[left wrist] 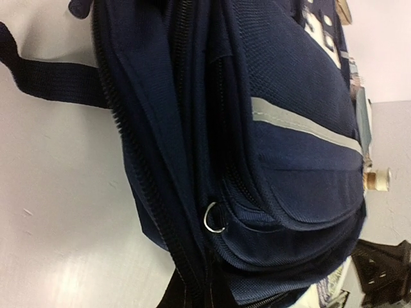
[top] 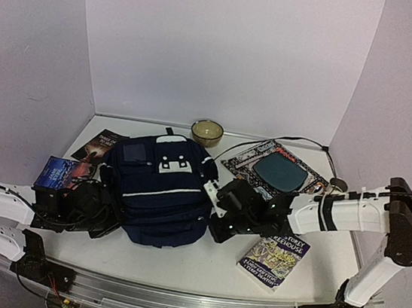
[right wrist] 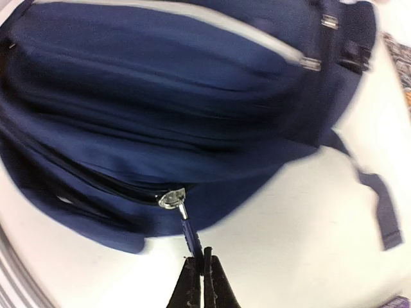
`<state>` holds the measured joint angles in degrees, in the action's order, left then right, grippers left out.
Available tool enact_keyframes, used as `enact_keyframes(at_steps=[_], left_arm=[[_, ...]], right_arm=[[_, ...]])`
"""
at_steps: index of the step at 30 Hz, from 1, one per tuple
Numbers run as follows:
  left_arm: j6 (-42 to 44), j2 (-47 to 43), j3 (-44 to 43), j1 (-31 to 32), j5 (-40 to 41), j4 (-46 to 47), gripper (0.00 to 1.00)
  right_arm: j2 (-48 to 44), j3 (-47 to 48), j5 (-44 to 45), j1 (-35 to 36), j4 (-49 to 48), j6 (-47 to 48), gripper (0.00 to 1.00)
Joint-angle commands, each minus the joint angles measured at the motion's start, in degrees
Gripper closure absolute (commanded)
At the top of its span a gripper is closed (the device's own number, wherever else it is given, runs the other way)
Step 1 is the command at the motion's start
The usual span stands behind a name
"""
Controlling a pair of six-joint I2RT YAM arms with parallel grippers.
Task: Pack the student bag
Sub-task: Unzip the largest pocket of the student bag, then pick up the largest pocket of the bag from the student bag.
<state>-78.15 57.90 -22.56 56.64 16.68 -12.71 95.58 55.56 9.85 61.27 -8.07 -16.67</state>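
The soft, saggy student bag (top: 159,193) should give when tugged: right gripper (right wrist: 204,258) is clamped on its zipper pull (right wrist: 188,224) just ahead, left gripper (top: 103,213) closed on the opposite flank.

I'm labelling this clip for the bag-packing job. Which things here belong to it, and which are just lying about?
Job: student bag; its zipper pull, pinched by the right gripper; probably, as contents, Treehouse book, blue book, dark book, comic magazine, flat teal case.
Lying about, likely: bowl.
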Motion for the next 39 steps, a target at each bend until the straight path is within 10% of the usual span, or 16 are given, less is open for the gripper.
enact_keyframes(at_steps=[1, 10, 14, 39], left_arm=[[6.5, -1.8, 2.2, -5.5, 4.2, -6.7, 1.0], [16.2, 2.2, -3.3, -6.4, 1.6, -7.6, 1.0], [17.0, 3.6, -5.1, -6.4, -0.1, -7.6, 1.0], [19.4, -0.8, -7.3, -6.4, -8.7, -7.6, 1.0]], right_arm=[[-2.5, -2.0, 3.9, -5.9, 7.4, 2.6, 1.0], [0.3, 1.1, -13.7, -6.5, 1.6, 10.5, 0.99], [3.0, -0.5, -20.2, -4.1, -5.7, 16.3, 0.79], [12.0, 4.3, -11.3, -3.9, -18.6, 36.4, 0.62]])
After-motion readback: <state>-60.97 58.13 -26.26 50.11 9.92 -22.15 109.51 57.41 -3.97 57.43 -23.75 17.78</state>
